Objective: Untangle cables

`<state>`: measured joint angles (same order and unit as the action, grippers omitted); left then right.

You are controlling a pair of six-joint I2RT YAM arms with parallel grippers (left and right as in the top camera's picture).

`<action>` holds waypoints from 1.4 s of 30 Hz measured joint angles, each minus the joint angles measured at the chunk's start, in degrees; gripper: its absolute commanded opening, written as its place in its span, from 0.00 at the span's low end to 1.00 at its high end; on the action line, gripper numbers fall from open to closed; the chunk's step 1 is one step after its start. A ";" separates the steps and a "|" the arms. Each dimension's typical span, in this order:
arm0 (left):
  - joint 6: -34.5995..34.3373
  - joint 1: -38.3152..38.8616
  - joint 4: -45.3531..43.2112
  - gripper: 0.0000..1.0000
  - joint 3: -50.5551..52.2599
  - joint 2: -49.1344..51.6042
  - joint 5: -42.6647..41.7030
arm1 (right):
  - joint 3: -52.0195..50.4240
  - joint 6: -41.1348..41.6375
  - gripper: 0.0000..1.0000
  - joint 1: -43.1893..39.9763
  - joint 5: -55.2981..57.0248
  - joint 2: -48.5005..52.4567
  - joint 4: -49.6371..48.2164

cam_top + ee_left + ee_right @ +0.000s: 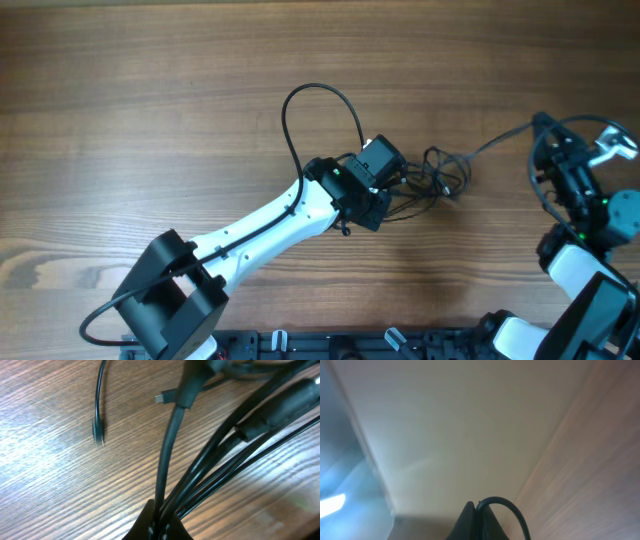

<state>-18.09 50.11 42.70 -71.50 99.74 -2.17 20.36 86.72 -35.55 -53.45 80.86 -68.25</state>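
You've got L gripper (pixel 156 522) clenched on the cables (pixel 440 175) as anchor — R gripper (pixel 476 520) pinches one strand (pixel 500 140) wide to free it.

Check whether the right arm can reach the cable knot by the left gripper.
Probably not yet: the right gripper is shut on a strand off to the side. The knot is uncovered on its right; the left gripper clamps only its left.
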 measured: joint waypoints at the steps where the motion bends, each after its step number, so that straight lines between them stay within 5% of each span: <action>1: 0.04 0.00 -0.04 0.04 0.00 0.00 0.52 | 0.04 -2.36 0.05 -1.49 0.66 -0.11 5.05; 3: 0.04 -0.02 0.48 0.04 -0.02 0.00 1.73 | 0.42 -5.53 0.08 -2.08 2.86 -0.50 16.11; 5: 0.07 0.00 2.54 0.04 -0.02 0.00 3.19 | 0.48 -7.98 0.23 -2.12 6.69 -0.50 26.86; 9: 0.26 -0.02 1.51 0.04 0.13 0.00 7.74 | 0.35 -16.79 0.96 -2.16 9.51 -0.39 30.99; 10: 0.28 -0.02 -1.73 0.04 0.26 0.00 7.69 | 0.37 -19.28 1.00 -2.16 8.68 -0.42 31.01; 11: 0.31 -0.02 -6.49 0.04 0.48 0.00 6.82 | 0.37 -21.55 0.99 -2.16 7.34 -0.42 31.04; 12: 0.31 -0.02 -12.24 0.15 0.63 0.00 5.62 | 0.37 -25.73 1.00 -2.01 5.07 -0.42 31.43; 14: 0.55 -0.02 -21.55 0.92 0.66 0.00 3.54 | 0.50 -31.61 1.00 -0.07 1.84 -0.42 34.91; 15: 0.66 -0.02 -24.83 1.00 0.61 0.00 3.13 | 0.59 -33.46 1.00 1.29 1.25 -0.42 37.18; 19: -1.75 -0.02 -23.39 1.00 0.59 0.00 3.45 | 0.63 -41.05 1.00 5.88 5.33 -0.46 46.66; 25: -10.34 -0.11 -21.75 1.00 0.59 0.00 8.55 | 1.70 -44.87 0.99 5.90 10.45 -2.14 46.36; 29: -14.34 -1.53 -21.73 1.00 0.59 0.00 11.50 | 11.47 -47.25 0.99 6.12 35.43 -4.09 77.96; 34: -14.86 -1.95 -21.97 1.00 0.59 0.00 12.87 | 24.46 -47.15 1.00 6.19 57.79 -4.11 102.68; 36: -14.86 -1.97 -21.97 1.00 0.59 0.00 14.19 | 28.61 -47.91 0.99 7.28 57.31 -4.24 102.77; 38: -14.84 -1.97 -21.99 1.00 0.59 0.00 15.76 | 30.69 -55.10 0.81 11.47 47.60 -4.28 93.94; 41: -14.84 -1.97 -22.01 1.00 0.59 0.00 16.31 | 31.19 -67.25 0.73 22.67 37.31 -2.12 81.88; 42: -14.84 -1.97 -21.92 1.00 0.59 0.00 16.50 | 31.28 -70.66 0.58 26.34 35.93 0.31 79.43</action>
<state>-32.93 48.14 20.78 -70.91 99.74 14.33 51.64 16.05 -9.21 -17.52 81.17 11.18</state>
